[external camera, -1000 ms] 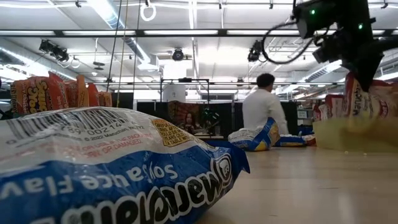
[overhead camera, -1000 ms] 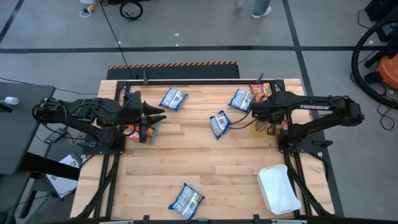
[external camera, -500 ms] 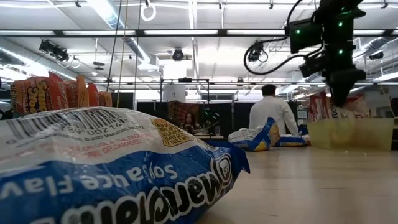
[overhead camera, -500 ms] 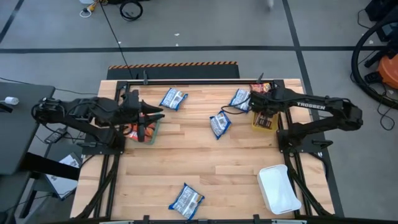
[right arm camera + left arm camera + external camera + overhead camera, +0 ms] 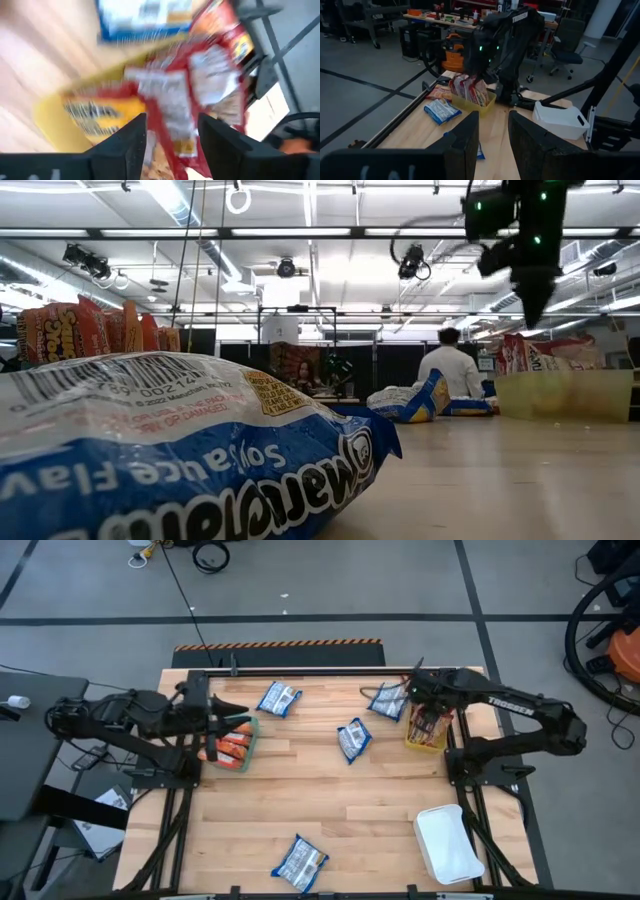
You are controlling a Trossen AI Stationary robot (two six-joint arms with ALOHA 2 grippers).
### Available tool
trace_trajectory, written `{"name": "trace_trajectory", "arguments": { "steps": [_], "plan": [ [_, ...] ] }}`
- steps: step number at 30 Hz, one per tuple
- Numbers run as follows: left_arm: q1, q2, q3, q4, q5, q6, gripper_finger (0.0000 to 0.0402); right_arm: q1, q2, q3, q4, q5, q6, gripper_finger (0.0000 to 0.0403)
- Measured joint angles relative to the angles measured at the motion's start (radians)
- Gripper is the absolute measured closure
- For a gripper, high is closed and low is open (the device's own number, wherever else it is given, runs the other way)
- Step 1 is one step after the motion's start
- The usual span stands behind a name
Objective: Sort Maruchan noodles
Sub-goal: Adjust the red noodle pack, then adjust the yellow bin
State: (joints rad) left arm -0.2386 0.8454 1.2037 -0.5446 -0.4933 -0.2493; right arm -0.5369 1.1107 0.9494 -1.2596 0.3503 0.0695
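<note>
The right gripper (image 5: 417, 703) is found with its fingers spread and nothing pinched between them, poised above the yellow bin (image 5: 424, 736) at the bench's right edge near the far corner; in the right wrist view a silvery-and-red packet (image 5: 190, 95) lies directly beyond the fingertips among others in that bin, which is judged to be a release just made. The left gripper (image 5: 243, 720) is seen part-spread and empty, waiting at the left edge over the teal bin (image 5: 247, 751), where orange-red packets (image 5: 232, 744) are stacked on edge. Blue-and-white packets are left unsorted on the bench: one (image 5: 278, 698) near the far edge, one (image 5: 385, 701) just beside the right gripper, one (image 5: 353, 738) toward the middle, one (image 5: 299, 861) by the near edge. A white bin (image 5: 449, 845) stands at the near right corner, and nothing can be seen in it. Grouping by colour is inferred: red-silver in yellow, orange in teal. Legible writing: "TROSSEN" on the right arm; on the nearest packet (image 5: 180, 450), inverted, "Maruchan" and "Soy Sauce Flavor", partly cut off.
</note>
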Motion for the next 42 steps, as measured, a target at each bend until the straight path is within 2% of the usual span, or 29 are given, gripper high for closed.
{"name": "trace_trajectory", "arguments": {
  "steps": [3, 6, 12, 15, 18, 26, 29, 34, 38, 42],
  "plan": [
    [0.0, -0.021, 0.0, -0.008, 0.0, 0.001, 0.0292, -0.017, -0.011, 0.078, 0.053, 0.0, 0.117, 0.0216],
    [0.0, -0.032, 0.0, 0.001, -0.003, 0.027, 0.0292, -0.045, 0.023, 0.133, 0.192, -0.001, 0.16, 0.0212],
    [0.0, -0.02, 0.0, 0.062, -0.038, 0.077, 0.0292, -0.16, 0.249, 0.19, 0.386, 0.0, 0.323, 0.0208],
    [0.0, -0.009, 0.0, 0.081, -0.09, 0.074, 0.0292, -0.225, 0.391, 0.226, 0.345, 0.036, 0.35, 0.0208],
    [0.0, -0.006, 0.0, 0.06, -0.099, 0.044, 0.0292, -0.297, 0.488, 0.259, 0.288, 0.046, 0.408, 0.0208],
    [0.03, 0.003, 0.0, -0.112, -0.105, -0.064, 0.0292, -0.407, 0.601, 0.262, 0.274, -0.056, 0.565, 0.0208],
    [0.065, 0.009, 0.0, -0.159, -0.104, -0.08, 0.0292, -0.414, 0.621, 0.262, 0.213, -0.113, 0.569, 0.0208],
    [0.161, 0.022, 0.0, -0.163, -0.044, -0.039, 0.0292, -0.38, 0.611, 0.228, 0.137, -0.209, 0.567, 0.0208],
    [0.28, 0.033, 0.0, -0.158, -0.031, 0.036, 0.0292, -0.304, 0.588, 0.177, 0.071, -0.26, 0.588, 0.0208],
    [0.393, 0.031, 0.0, -0.114, 0.034, 0.11, 0.0292, -0.194, 0.548, 0.109, 0.075, -0.335, 0.633, 0.0208]
  ]
}}
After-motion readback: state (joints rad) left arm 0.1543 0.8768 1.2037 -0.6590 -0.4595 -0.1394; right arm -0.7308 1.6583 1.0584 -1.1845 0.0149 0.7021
